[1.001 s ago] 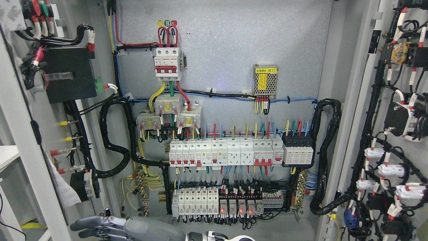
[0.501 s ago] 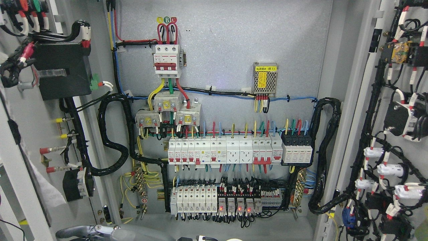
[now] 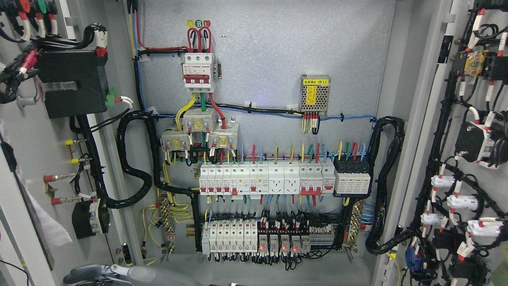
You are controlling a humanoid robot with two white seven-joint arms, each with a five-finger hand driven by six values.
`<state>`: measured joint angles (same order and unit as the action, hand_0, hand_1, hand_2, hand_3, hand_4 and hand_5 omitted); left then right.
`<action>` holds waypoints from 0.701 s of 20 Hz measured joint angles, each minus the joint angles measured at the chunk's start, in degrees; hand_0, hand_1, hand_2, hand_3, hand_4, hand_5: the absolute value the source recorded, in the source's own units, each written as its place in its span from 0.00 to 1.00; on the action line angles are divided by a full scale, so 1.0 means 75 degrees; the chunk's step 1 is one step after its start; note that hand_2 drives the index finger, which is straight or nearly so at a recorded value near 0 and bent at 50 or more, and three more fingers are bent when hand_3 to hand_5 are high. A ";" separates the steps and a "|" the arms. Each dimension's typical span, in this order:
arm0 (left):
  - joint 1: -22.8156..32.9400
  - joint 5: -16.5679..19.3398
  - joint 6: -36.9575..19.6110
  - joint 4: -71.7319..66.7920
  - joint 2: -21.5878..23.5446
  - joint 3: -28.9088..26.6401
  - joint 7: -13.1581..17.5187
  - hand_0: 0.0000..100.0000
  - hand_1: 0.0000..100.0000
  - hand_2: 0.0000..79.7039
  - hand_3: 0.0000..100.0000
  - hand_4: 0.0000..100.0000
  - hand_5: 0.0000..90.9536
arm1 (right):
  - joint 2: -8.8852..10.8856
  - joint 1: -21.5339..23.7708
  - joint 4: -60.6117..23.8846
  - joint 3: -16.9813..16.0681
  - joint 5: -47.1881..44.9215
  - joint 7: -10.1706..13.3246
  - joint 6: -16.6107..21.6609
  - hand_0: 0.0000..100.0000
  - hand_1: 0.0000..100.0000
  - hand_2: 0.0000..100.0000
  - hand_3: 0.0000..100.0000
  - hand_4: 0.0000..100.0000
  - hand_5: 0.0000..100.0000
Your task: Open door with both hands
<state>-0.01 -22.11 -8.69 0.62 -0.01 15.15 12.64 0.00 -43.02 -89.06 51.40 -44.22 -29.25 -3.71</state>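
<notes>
Two doors are in view, and both already stand swung wide: the left door (image 3: 37, 135) lies along the picture's left side with its wired inner face showing, and the right door (image 3: 492, 190) does the same on the right, each with its long axis running upright. Between them the cabinet's back panel (image 3: 270, 51) is fully exposed. You have one hand showing, the right hand (image 3: 93, 273), low at the bottom edge. Its fingers (image 3: 79, 271) are stretched out flat toward the left and hold nothing. The left door is just up and to the left of it, near but apart; the right door is well apart. The left hand is out of view. The opening looks essentially done.
</notes>
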 measured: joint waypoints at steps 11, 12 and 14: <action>0.0000 0.0000 0.0072 -0.0054 0.0028 -0.0003 -0.0058 0.29 0.00 0.04 0.03 0.03 0.00 | 0.0000 -0.0599 0.0119 0.0396 -0.0134 0.0044 0.0000 0.22 0.00 0.00 0.00 0.00 0.00; 0.0003 0.0003 0.0073 -0.0040 0.0031 -0.0002 -0.0064 0.29 0.00 0.04 0.03 0.03 0.00 | 0.0000 -0.0661 0.0125 0.0435 -0.0140 0.0082 0.0000 0.22 0.00 0.00 0.00 0.00 0.00; 0.0003 0.0007 0.0088 -0.0006 0.0069 -0.0001 -0.0079 0.29 0.00 0.04 0.03 0.03 0.00 | 0.0000 -0.0761 0.0139 0.0516 -0.0149 0.0247 0.0000 0.22 0.00 0.00 0.00 0.00 0.00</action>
<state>0.02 -22.06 -8.03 0.58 0.51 15.15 12.05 0.00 -48.72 -88.02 55.27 -45.33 -27.40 -3.71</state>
